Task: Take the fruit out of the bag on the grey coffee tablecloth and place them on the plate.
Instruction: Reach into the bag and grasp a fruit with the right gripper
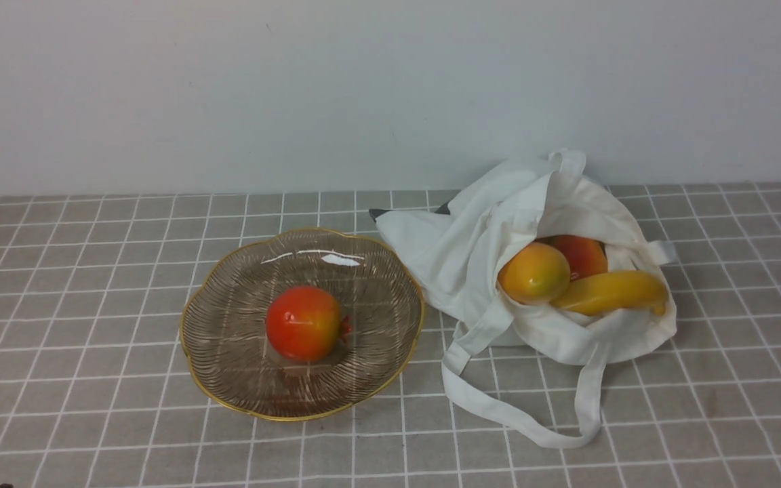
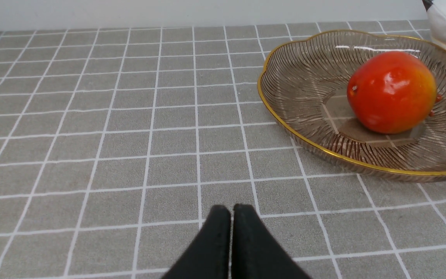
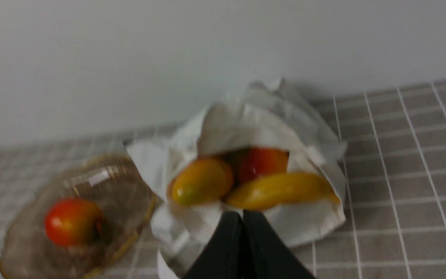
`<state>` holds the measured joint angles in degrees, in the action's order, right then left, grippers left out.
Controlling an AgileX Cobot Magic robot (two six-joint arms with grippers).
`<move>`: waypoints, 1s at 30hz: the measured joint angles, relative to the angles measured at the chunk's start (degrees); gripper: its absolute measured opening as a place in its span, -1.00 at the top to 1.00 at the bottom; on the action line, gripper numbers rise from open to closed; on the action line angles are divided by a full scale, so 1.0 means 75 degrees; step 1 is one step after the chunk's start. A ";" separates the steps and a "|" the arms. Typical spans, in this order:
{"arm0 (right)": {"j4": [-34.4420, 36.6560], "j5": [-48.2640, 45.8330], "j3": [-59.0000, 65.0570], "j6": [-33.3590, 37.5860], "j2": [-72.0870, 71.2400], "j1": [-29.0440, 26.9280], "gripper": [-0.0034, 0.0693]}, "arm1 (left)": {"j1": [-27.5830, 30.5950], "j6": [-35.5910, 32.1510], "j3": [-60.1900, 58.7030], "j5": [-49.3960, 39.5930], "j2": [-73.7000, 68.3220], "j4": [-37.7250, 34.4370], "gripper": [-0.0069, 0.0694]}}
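Note:
The white cloth bag (image 1: 492, 224) lies open on the grey grid tablecloth (image 1: 92, 271) at the right. In its mouth sit an orange-yellow mango (image 1: 533, 272), a red-orange fruit (image 1: 582, 255) and a yellow banana (image 1: 611, 292). The ribbed glass plate (image 1: 228, 366) with a gold rim stands left of the bag and holds one red-orange fruit (image 1: 303, 323). My left gripper (image 2: 231, 211) is shut and empty, over bare cloth short of the plate (image 2: 285, 77). My right gripper (image 3: 242, 215) is shut and empty, in front of the bag (image 3: 308, 221). Neither gripper shows in the front view.
A plain white wall (image 1: 363, 88) runs along the back edge of the cloth. The bag's long strap (image 1: 519, 423) loops forward onto the cloth. A small dark thing (image 1: 378, 213) peeks out behind the bag.

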<state>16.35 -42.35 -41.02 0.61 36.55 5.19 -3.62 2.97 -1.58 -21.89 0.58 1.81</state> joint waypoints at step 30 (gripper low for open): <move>-0.1328 -0.0219 -0.4229 0.1461 0.7688 0.2331 -0.38 | 0.0000 0.0000 0.0000 0.0000 0.0000 0.0000 0.84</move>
<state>6.39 -43.99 -72.74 11.57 94.22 22.67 -3.62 2.97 -1.58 -21.89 0.58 1.81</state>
